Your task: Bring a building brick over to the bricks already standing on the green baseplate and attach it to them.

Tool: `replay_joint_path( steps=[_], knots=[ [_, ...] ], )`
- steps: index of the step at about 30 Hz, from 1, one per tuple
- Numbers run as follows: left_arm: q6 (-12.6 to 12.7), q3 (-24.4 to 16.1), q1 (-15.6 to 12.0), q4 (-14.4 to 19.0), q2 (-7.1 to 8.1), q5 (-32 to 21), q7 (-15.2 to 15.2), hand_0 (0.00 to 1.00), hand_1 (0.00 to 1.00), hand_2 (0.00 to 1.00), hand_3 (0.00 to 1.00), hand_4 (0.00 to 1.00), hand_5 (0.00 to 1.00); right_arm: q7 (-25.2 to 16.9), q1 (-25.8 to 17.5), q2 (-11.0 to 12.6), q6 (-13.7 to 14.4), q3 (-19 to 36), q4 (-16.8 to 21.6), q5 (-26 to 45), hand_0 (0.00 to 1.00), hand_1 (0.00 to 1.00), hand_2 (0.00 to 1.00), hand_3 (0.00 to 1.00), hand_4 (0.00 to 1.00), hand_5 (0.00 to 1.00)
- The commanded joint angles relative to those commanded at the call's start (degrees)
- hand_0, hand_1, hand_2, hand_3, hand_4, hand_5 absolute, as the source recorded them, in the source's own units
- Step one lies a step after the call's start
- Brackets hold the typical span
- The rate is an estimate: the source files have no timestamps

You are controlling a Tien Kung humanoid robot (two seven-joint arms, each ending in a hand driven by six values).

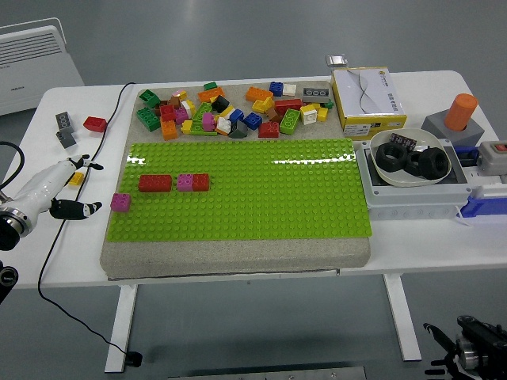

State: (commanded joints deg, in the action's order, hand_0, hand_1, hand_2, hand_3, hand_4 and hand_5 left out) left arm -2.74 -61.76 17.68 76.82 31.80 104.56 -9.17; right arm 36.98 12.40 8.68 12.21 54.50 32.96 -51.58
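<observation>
Magenta brick [120, 203], small and studded, sits on the baseplate's [238, 198] left edge; left robot hand [70, 190] seemingly open, empty.

Pink brick [120, 202] at the baseplate's [261, 214] left edge.
It sits upright, apart from the red-pink-red row [173, 183] near the left side.
</observation>
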Motion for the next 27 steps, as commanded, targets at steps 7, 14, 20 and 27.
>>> replay_joint_path(
  steps=[7,14,20,27],
  knots=[
    [-2.6,7.9,5.7,-0.7,3.90,0.0,-2.7,0.998,0.998,0.998,0.828,0.686,0.041,0.0,0.1,0.3,0.3,-0.4,-0.2,0.8,0.545,0.523,0.612,0.783,0.945,0.998],
    [-4.8,16.1,10.7,-1.2,6.18,-4.0,-4.2,0.998,0.998,0.998,0.835,0.696,0.058,0.0,0.2,0.6,0.4,-0.7,-0.3,1.2,0.545,0.520,0.610,0.783,0.944,0.998],
    [-2.5,16.6,11.3,-3.1,4.68,-4.8,-2.4,0.998,0.998,0.998,0.824,0.702,0.065,0.0,0.2,0.5,0.2,-0.5,-0.4,0.7,0.545,0.522,0.609,0.782,0.940,0.998],
    [-2.6,16.4,12.0,-4.1,2.29,-4.6,-2.5,0.998,0.998,0.998,0.822,0.710,0.077,0.0,0.4,0.4,0.1,-0.1,-0.3,0.1,0.545,0.523,0.609,0.781,0.939,0.998]
  ],
)
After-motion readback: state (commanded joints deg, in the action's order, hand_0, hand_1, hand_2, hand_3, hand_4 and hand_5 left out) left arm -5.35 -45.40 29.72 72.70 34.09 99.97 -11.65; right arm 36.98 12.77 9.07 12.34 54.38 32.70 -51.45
